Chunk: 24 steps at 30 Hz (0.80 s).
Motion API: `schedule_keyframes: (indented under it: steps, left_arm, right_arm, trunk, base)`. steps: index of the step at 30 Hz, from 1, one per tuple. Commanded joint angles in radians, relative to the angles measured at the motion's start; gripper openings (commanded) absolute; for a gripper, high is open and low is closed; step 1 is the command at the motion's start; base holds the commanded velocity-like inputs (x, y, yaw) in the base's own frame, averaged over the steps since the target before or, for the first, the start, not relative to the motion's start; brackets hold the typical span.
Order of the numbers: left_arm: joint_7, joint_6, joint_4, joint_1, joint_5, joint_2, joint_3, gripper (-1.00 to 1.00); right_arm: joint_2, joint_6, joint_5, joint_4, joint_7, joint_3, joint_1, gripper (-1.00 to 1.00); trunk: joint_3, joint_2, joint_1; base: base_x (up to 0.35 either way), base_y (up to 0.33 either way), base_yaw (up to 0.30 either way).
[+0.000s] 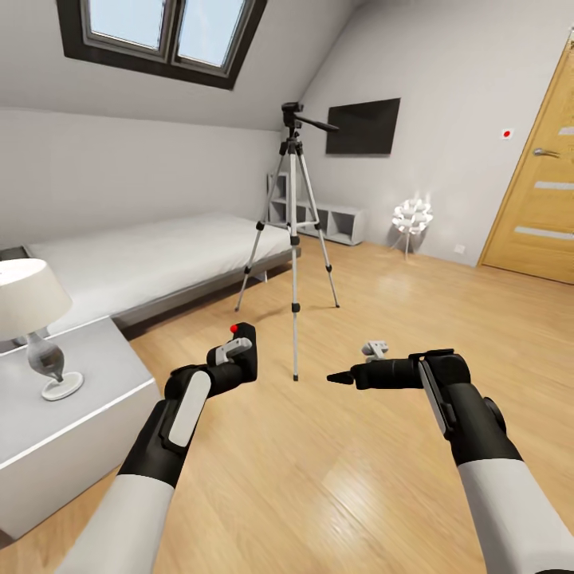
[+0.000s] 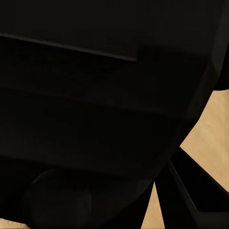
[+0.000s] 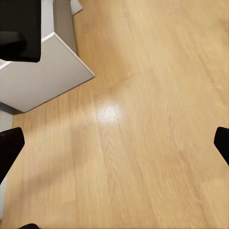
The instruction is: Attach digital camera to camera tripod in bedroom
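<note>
The black digital camera with a red dot on top is held above the wood floor, with my left gripper shut on it. Its dark body takes up nearly the whole left wrist view. The camera tripod stands upright just beyond, with silver legs, a black head and a pan handle; its nearest foot lies between my two grippers. My right gripper points left at that foot and is open with nothing in it. In the right wrist view its fingertips stand far apart over bare floor.
A low grey bed lies at the left. A white nightstand with a lamp stands at the near left. A small grey piece is part of my right gripper. A white spiky lamp, a wall TV and a wooden door are at the back.
</note>
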Motion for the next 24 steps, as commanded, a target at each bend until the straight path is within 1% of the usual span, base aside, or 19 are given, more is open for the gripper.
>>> schedule_keyframes:
  steps: [1,24]
  left_arm:
    - [0.006,0.004,0.0,-0.001,0.009,0.0,0.0,-1.0]
    - [0.006,0.004,0.002,-0.001,0.009,0.0,0.0,-1.0]
  right_arm:
    - [0.0,0.004,0.011,-0.001,0.01,-0.001,-0.001,1.0]
    - [0.0,0.004,0.011,-0.001,0.011,-0.002,-0.001,1.0]
  trunk:
    - [0.003,0.0,-0.001]
    - [0.092,0.005,-0.011]
  base:
    - [0.0,0.0,0.0]
    - [0.0,0.0,0.0]
